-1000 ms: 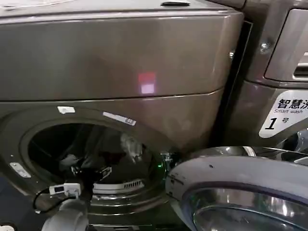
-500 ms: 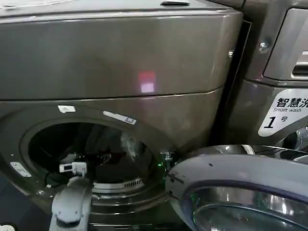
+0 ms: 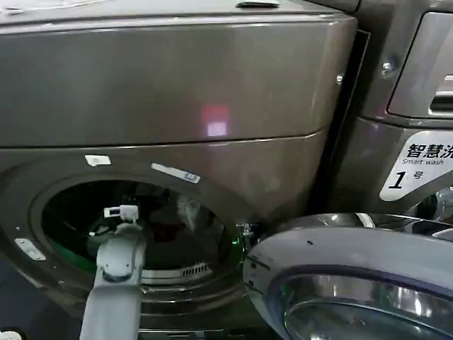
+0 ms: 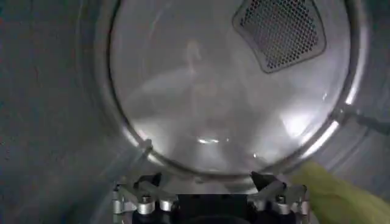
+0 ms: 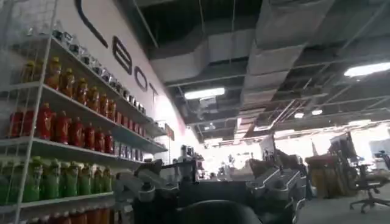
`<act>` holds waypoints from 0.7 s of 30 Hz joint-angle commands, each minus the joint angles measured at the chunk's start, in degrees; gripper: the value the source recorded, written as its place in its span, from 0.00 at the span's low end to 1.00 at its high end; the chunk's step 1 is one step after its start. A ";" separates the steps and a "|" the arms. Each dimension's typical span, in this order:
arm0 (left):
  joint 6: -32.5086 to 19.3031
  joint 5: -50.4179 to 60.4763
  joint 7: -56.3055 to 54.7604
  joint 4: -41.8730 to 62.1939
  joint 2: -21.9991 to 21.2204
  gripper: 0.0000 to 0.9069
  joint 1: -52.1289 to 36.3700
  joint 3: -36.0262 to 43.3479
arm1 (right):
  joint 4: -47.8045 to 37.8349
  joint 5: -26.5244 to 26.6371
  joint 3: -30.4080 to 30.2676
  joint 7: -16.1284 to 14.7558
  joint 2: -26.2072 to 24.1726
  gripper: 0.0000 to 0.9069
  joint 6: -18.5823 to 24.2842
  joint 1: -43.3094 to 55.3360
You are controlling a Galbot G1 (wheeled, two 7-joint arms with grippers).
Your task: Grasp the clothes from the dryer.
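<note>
From the head view, the dryer (image 3: 177, 106) fills the front, its round opening (image 3: 134, 227) low on the left side and its door (image 3: 354, 283) swung out to the right, glass facing up. The left arm (image 3: 117, 283) rises from below and passes over the lower rim of the opening, its wrist already inside — room remains between the arm and the rim on both sides and above. A pale scrap of something shows deeper in the drum, near the opening's right edge; what it is cannot be told. A second machine (image 3: 417, 142) stands just beside the dryer on the right, carrying a white label with a "1".

In the left wrist view, the left pincer (image 4: 210, 185) points into the drum (image 4: 231, 85), its two fingers (image 4: 137, 195) spread wide with nothing between them. The shiny back wall lies ahead, a perforated vent (image 4: 280, 30) set in it. A yellow-green piece of clothes (image 4: 335, 195) lies against the drum wall just beside one finger, not touching it — the rest of the drum ahead is open.

In the right wrist view, the right pincer (image 5: 210, 195) faces a room with shelves of bottles (image 5: 61, 122) and a ceiling with lights (image 5: 204, 93). Its fingers stand apart, holding nothing.
</note>
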 commanded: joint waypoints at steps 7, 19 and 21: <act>-6.52 2.29 0.85 17.29 -0.17 1.00 -11.60 0.08 | 0.27 -0.03 -0.30 -0.04 -0.14 1.00 -0.03 0.16; -12.66 49.49 36.49 24.80 1.93 1.00 -18.19 -0.43 | 0.28 -0.03 -0.28 -0.41 -0.38 1.00 -0.08 -0.15; -18.83 60.80 38.80 26.52 1.82 1.00 -19.59 -0.76 | 0.37 -0.04 -0.26 -0.55 -0.37 1.00 -0.08 -0.13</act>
